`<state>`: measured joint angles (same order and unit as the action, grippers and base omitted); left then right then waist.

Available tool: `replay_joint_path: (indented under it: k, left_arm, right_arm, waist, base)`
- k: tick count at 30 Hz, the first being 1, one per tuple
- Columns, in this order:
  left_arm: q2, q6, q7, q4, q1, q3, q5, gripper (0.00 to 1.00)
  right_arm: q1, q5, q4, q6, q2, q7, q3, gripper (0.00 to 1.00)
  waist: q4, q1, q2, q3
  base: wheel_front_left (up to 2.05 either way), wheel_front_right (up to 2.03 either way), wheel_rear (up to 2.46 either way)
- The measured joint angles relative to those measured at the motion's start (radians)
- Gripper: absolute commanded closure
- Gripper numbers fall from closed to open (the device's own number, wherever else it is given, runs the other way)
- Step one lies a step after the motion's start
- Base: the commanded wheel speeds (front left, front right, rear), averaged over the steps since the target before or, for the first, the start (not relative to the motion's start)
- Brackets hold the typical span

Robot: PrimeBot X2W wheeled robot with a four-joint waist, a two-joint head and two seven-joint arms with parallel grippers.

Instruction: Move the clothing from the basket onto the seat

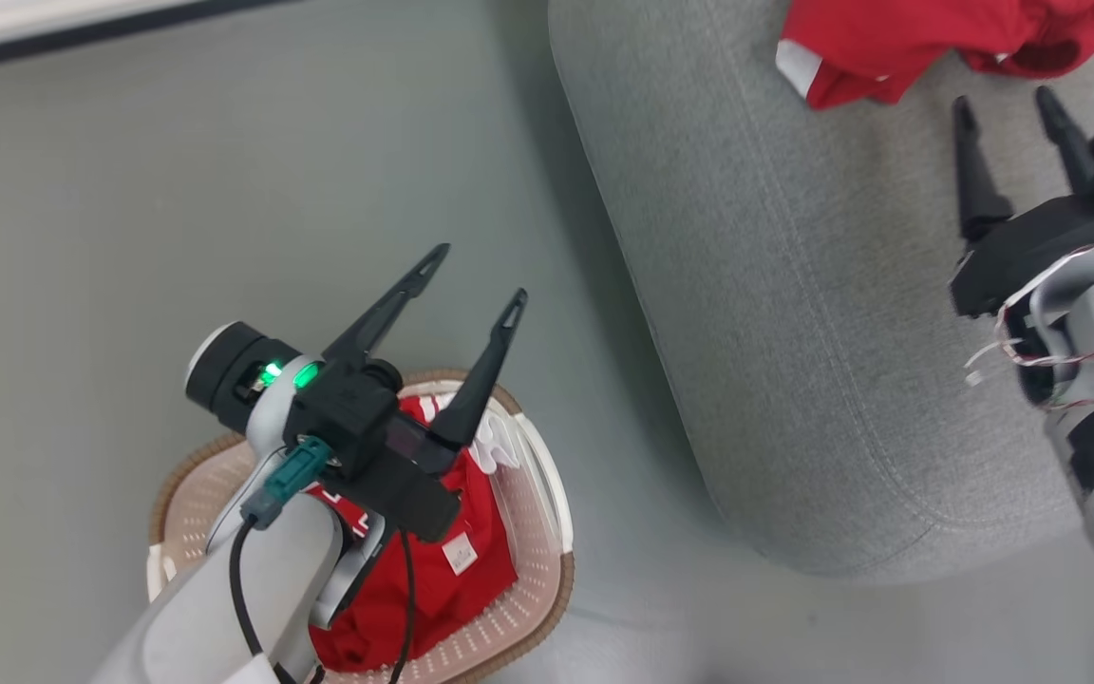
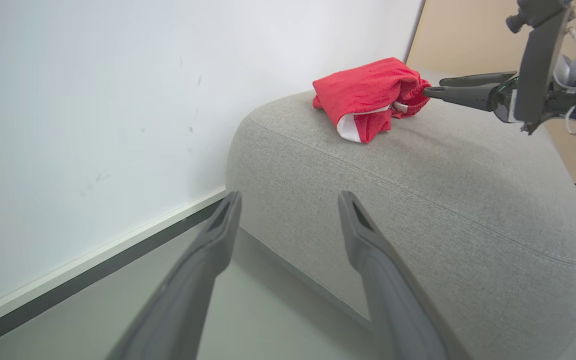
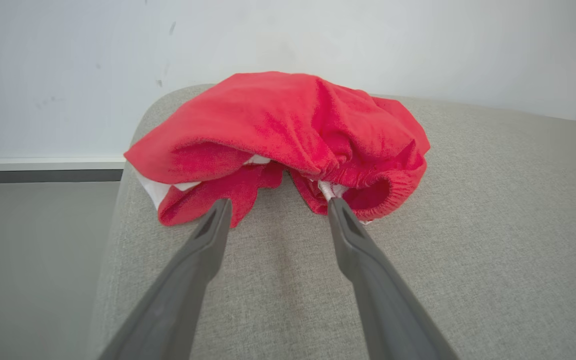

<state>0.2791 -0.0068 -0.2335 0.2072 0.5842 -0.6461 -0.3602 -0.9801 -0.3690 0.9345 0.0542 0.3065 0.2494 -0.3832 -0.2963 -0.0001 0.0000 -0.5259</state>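
Your left gripper (image 1: 480, 273): black, tapered fingers (image 1: 386, 309), green lamp (image 1: 305, 375), teal plug (image 1: 292, 472). Forearms (image 1: 215, 608) pale grey; red-white wires (image 1: 1050, 359) loose.

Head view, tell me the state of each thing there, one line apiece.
Basket: upright, red clothes inside.
Sofa: one red garment crumpled on it.
Left pincer: open, empty, by the basket.
Right pincer: open, empty, beside the red garment.

The shorts (image 1: 936, 38) lay on the sofa (image 1: 794, 285). Another garment (image 1: 433, 579) lay in the laundry basket (image 1: 536, 570), which stood on the floor (image 1: 129, 237) left of the sofa.
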Motion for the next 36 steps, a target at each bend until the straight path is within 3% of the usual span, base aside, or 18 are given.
replay_joint_path:
  k: [11, 21, 30, 36]
  left_arm:
    - [-0.026, 0.049, -0.016, 0.108, -0.076, 0.097, -0.07, 0.0]
    - [-0.034, 0.079, -0.016, 0.16, -0.204, 0.18, -0.123, 0.0]
    - [-0.008, 0.104, -0.016, 0.127, -0.36, 0.264, -0.132, 0.0]
    - [-0.002, 0.112, -0.016, 0.094, -0.453, 0.307, -0.131, 0.0]
  right_arm:
    - [0.138, 0.0, -0.156, -0.002, -0.064, 0.005, 0.003, 0.0]
    - [0.353, 0.011, -0.255, -0.053, -0.064, 0.007, 0.025, 0.0]
    - [0.546, 0.037, -0.43, -0.109, -0.085, 0.007, 0.026, 0.0]
    - [0.664, 0.037, -0.529, -0.129, -0.096, 0.007, 0.042, 0.0]
  waist:
    - [0.051, -0.0002, -0.0001, 0.154]
    - [0.125, -0.0002, -0.0001, 0.269]
    - [0.194, -0.0001, -0.0002, 0.375]
    - [0.222, -0.0001, -0.0002, 0.431]
  base:
    - [0.0, 0.0, 0.0]
    - [0.0, 0.0, 0.0]
    - [0.0, 0.0, 0.0]
    - [0.0, 0.0, 0.0]
